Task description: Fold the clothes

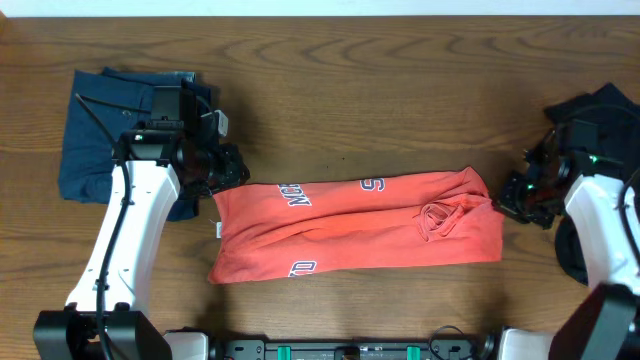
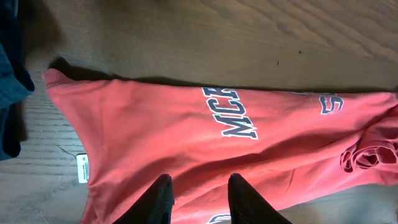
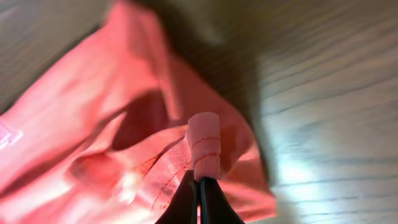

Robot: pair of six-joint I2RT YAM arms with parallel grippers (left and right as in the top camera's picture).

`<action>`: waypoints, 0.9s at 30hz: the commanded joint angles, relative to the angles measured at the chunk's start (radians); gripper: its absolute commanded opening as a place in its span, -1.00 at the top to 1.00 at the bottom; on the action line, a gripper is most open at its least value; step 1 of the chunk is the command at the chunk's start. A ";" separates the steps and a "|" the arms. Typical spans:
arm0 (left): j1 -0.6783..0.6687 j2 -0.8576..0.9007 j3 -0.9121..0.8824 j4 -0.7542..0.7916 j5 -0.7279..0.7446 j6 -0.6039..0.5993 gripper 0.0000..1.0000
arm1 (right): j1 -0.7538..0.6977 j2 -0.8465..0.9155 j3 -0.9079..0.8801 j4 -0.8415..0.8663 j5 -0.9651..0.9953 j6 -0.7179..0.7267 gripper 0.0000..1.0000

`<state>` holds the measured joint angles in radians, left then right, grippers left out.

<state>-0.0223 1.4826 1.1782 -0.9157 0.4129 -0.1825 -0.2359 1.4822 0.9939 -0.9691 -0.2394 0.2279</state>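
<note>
The red shirt (image 1: 360, 225) lies in the middle of the table (image 1: 380, 90), folded into a long strip running left to right, collar toward the right. The right gripper (image 3: 199, 186) pinches a rolled edge at its right end. The left gripper (image 2: 200, 183) is spread apart over the left end. Folded jeans (image 1: 90, 140) lie far left, partly hidden by the arm; a dark garment (image 1: 610, 110) is cut off at right.

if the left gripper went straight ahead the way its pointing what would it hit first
Most likely the red shirt. The left gripper is open, its fingers aimed across the cloth toward the dark lettering. The wrist view does not show how near the fabric is.
</note>
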 commanded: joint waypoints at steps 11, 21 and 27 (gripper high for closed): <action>0.003 -0.013 0.013 -0.003 0.006 0.010 0.36 | 0.328 -0.018 -0.001 0.038 -0.084 -0.050 0.37; 0.003 -0.013 0.013 -0.004 0.006 0.010 0.35 | 0.225 -0.093 0.059 0.064 0.013 -0.041 0.21; 0.003 -0.013 0.013 -0.003 0.006 0.010 0.34 | 0.027 -0.087 0.046 0.037 0.079 -0.007 -0.32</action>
<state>-0.0223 1.4826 1.1782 -0.9161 0.4129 -0.1825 -0.1459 1.3872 1.0340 -0.9218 -0.2089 0.1951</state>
